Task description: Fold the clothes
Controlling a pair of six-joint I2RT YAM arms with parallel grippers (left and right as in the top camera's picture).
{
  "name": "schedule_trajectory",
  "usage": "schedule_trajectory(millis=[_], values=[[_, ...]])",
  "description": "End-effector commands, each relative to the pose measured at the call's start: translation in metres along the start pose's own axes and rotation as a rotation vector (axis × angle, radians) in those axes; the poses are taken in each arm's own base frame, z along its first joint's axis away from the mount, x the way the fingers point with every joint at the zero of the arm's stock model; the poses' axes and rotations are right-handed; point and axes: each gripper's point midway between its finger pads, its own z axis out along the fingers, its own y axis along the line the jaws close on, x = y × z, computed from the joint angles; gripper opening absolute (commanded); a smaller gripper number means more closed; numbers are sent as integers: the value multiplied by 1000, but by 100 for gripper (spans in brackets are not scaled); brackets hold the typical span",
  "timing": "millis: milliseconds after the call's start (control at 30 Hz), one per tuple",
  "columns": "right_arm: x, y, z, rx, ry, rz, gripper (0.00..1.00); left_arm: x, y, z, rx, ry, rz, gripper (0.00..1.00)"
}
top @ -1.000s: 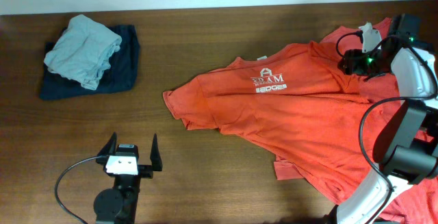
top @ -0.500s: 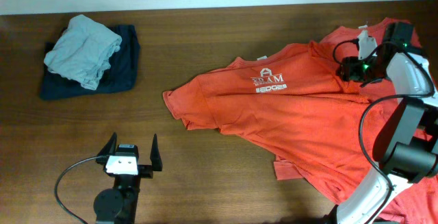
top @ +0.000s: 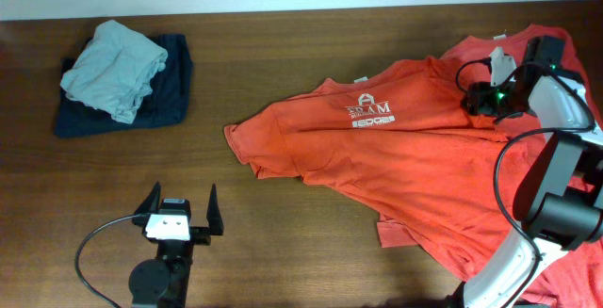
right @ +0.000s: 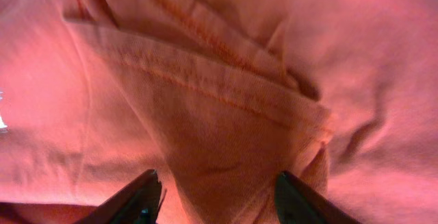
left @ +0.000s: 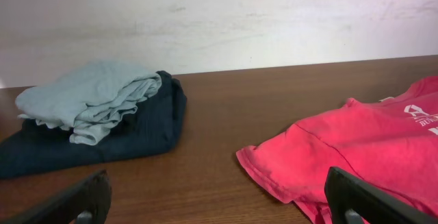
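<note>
From above, the orange-red T-shirt [top: 405,157] lies loosely spread over the right half of the wooden table [top: 283,54]. Its white chest logo [top: 369,112] faces up, and one sleeve points toward the middle of the table. The right gripper [top: 479,96] sits down on the shirt near the far right corner, at a bunched part of the cloth. The left gripper [top: 183,191] stands at the near edge, left of centre, its fingers spread wide with nothing between them, well apart from the shirt. By the far left corner a pale grey garment [top: 113,68] rests on top of a dark navy garment [top: 170,101].

The left wrist view looks low across the table. Both fingers stand wide at the bottom corners, empty. The shirt's sleeve and hem [left: 369,142] lie to the right. The grey garment [left: 89,97] sits on the navy one [left: 137,128] toward the far edge, before a pale wall [left: 219,18].

The right wrist view is filled with red cloth [right: 226,101]. The fingers [right: 140,200] stand about half apart, astride a raised, seamed fold that fills the gap between them. I cannot tell whether they truly pinch it.
</note>
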Motion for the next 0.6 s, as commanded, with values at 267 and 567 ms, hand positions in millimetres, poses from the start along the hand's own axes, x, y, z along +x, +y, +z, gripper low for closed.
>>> schedule_trajectory(millis=[267, 567], values=[[-8, 3, -7, -12, -17, -3, 4, 1, 1, 0, -6, -2, 16, 99], [-59, 60, -84, -131, -122, -80, 4, 1, 1, 0, -7, -2, 16, 99]])
